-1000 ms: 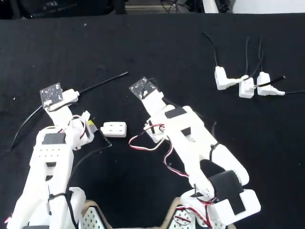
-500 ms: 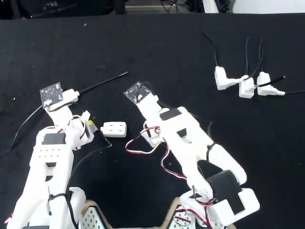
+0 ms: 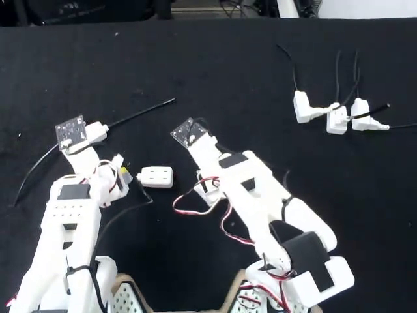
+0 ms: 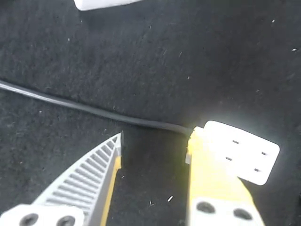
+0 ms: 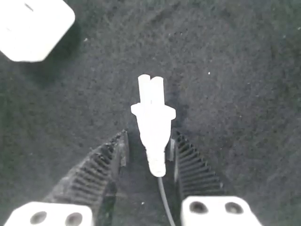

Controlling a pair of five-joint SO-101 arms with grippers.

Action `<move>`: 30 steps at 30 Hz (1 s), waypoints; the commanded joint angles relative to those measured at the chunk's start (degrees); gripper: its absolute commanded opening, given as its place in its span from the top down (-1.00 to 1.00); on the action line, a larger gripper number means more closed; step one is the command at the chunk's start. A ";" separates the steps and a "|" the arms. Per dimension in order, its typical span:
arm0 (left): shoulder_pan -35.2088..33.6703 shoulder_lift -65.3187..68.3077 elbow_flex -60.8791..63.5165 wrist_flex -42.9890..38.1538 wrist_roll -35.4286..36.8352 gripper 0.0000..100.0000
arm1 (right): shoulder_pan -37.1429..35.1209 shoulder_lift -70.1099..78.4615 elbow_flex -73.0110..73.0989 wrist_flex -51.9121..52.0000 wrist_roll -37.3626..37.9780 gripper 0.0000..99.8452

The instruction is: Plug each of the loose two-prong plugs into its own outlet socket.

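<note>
Straddling the white plug w/ part-open, unclamped jaws, R gripper hangs low; L gripper gapes empty beside outlet socket.

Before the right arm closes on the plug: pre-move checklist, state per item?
1. Plug centred in the right hand: ok.
2. Right hand closed on plug: not ok, gaps on both sides.
3. Prongs point away from the hand: ok.
4. Prongs aimed at a socket: not ok, the white block sits off their line.
5. Left hand steadying the socket: not ok, it is open and the socket lies beside its yellow finger.
6. Socket slots empty: ok.
</note>
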 commanded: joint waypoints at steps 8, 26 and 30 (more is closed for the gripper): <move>0.04 -1.32 -1.19 -0.70 -0.53 0.55 | -0.26 -0.57 -0.57 -0.53 -1.05 0.96; 6.11 -1.23 -26.68 10.20 -8.70 0.55 | -7.47 -24.75 4.97 -14.24 -8.00 0.98; 8.92 -1.32 -26.24 10.02 -6.95 0.55 | -12.48 -25.01 7.78 -17.85 -9.14 0.98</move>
